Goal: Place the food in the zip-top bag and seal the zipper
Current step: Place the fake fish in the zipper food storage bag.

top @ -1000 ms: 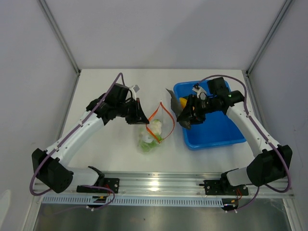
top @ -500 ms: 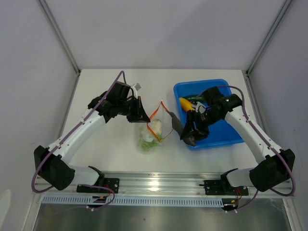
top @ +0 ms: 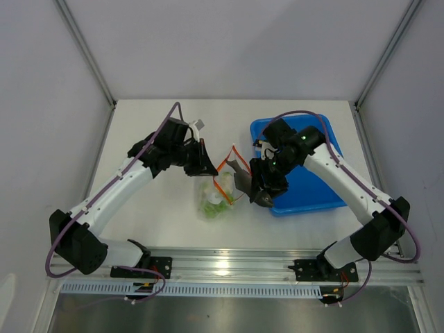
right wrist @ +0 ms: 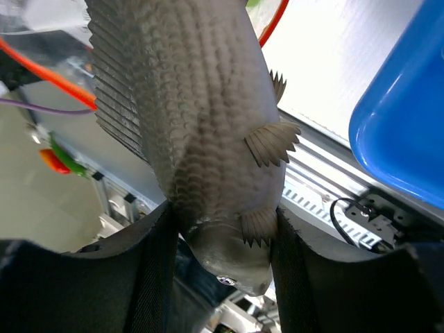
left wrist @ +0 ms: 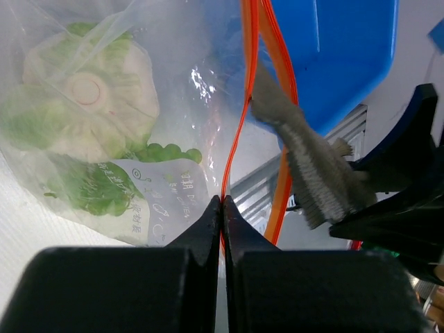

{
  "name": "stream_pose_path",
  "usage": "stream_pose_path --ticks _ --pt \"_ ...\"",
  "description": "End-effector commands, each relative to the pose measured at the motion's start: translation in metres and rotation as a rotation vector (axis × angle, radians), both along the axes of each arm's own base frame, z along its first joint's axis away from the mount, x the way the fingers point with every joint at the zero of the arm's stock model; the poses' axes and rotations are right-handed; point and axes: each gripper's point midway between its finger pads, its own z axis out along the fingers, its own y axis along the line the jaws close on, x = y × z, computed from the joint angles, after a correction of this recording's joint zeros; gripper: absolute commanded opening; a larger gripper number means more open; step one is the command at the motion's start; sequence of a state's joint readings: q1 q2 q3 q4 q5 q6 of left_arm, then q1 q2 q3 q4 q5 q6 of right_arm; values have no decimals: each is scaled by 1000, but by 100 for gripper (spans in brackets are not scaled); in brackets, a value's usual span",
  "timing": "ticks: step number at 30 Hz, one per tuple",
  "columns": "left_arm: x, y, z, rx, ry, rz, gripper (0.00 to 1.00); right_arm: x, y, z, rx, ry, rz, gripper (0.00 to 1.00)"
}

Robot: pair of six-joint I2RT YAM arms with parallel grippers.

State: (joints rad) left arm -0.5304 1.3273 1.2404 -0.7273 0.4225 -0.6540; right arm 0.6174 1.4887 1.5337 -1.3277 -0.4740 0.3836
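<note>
Left pincer (left wrist: 220, 208): one, clenched on one strip of the zipper (left wrist: 243, 125).
Zip-top bag (top: 214, 200): one, mid-bench (top: 149, 121), mouth agape and facing far-right.
Food inside the bag: one white round piece (left wrist: 87, 90) among green pieces (left wrist: 104, 191); I cannot count the green ones.
Grey fish (right wrist: 194, 104): one, at the bag's mouth, off the bench.
Right pincer (right wrist: 220, 236): one, grasping the grey fish at its head end.
Blue tray (top: 302, 191): one, right of the bag.

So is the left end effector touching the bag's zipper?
Touching. The left wrist view shows the left end effector pinching the zipper between its closed tips.
</note>
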Motion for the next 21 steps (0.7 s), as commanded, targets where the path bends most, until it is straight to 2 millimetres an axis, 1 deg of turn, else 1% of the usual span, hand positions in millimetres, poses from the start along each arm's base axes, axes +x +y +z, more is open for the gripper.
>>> stream_pose_path --ticks 1,6,7,10,13,16,17,18,21 --pt "-1 -1 16 -13 -65 -20 1 -28 -22 -4 -171 105 3 0" --pt "-5 3 19 29 -84 -34 1 -23 -23 -16 -249 73 28 0" --pt "-9 3 19 36 -88 -41 1 -22 -23 -20 -271 75 35 0" --pt "-14 5 16 70 -94 -46 1 -24 -25 -26 -303 69 55 0" --pt "-20 6 15 83 -97 -57 1 -25 -22 -28 -315 59 72 0" --pt "-26 0 19 85 -111 -92 1 -24 -17 -26 -312 50 90 0" --pt "-28 1 18 104 -111 -94 1 -23 -15 -27 -312 50 94 0" --pt "-29 -3 21 107 -123 -105 1 -21 -12 -24 -302 38 97 0" --pt "-33 -8 20 115 -120 -118 1 -17 -7 -22 -298 19 116 0"
